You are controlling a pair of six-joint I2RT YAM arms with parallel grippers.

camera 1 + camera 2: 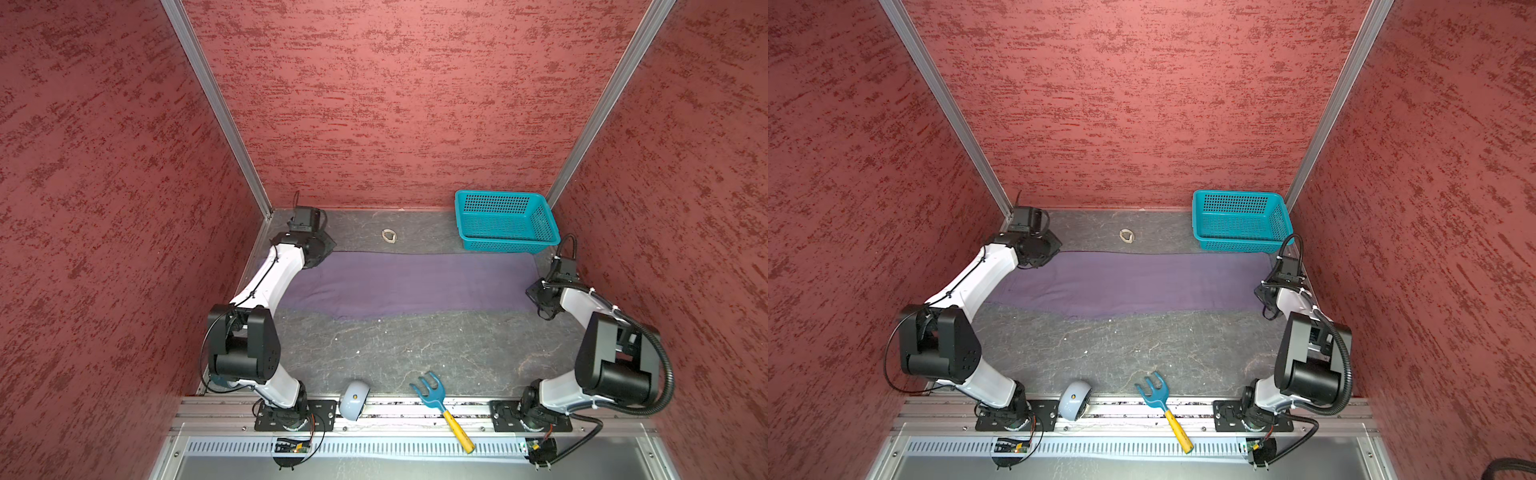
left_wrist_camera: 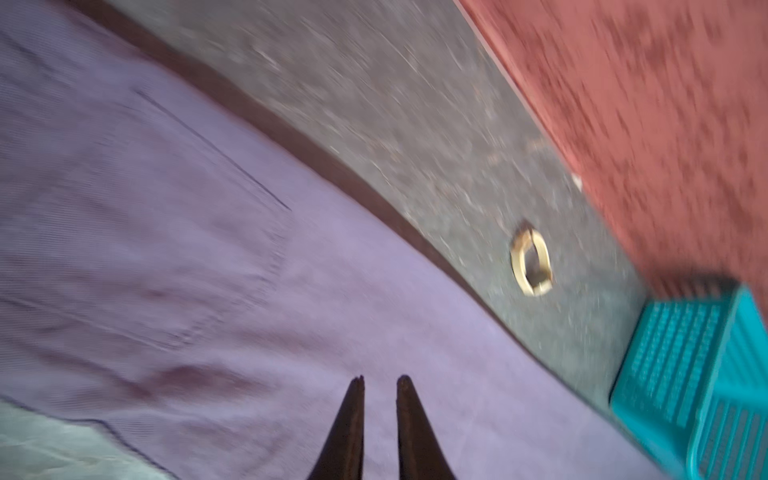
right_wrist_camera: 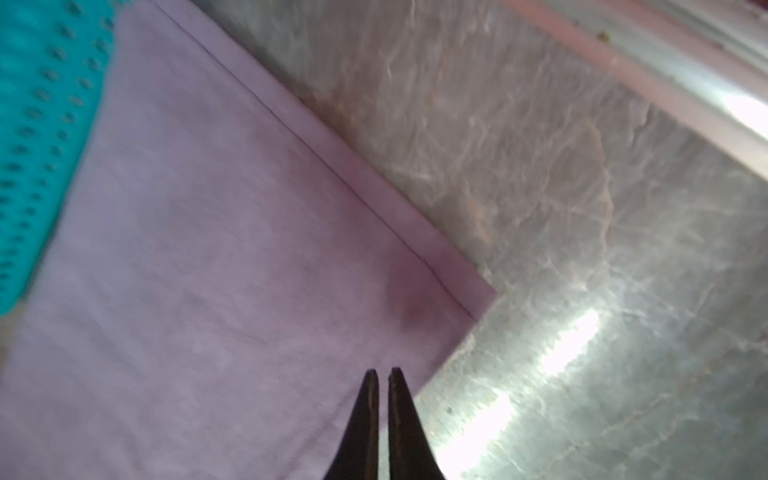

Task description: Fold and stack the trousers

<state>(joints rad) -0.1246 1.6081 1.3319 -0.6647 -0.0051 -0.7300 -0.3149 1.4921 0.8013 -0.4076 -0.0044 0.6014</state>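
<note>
The lavender trousers (image 1: 407,286) lie flat in a long band across the far half of the dark table, seen in both top views (image 1: 1133,286). My left gripper (image 2: 380,378) hovers over their left end (image 2: 166,249). Its jaws stand a narrow gap apart, with cloth showing through and nothing held. In a top view the left gripper (image 1: 326,247) sits at the band's far left corner. My right gripper (image 3: 384,370) hangs over the right end of the trousers (image 3: 208,249) near a hemmed corner. Its jaws are almost together and empty. From above, the right gripper (image 1: 534,293) is at the right edge.
A teal basket (image 1: 505,222) stands at the back right, just behind the cloth, and both wrist views show it (image 2: 685,374) (image 3: 37,124). A small pale ring (image 1: 389,236) lies behind the trousers. A blue rake (image 1: 440,409) and a grey-blue rounded object (image 1: 353,399) rest at the front edge.
</note>
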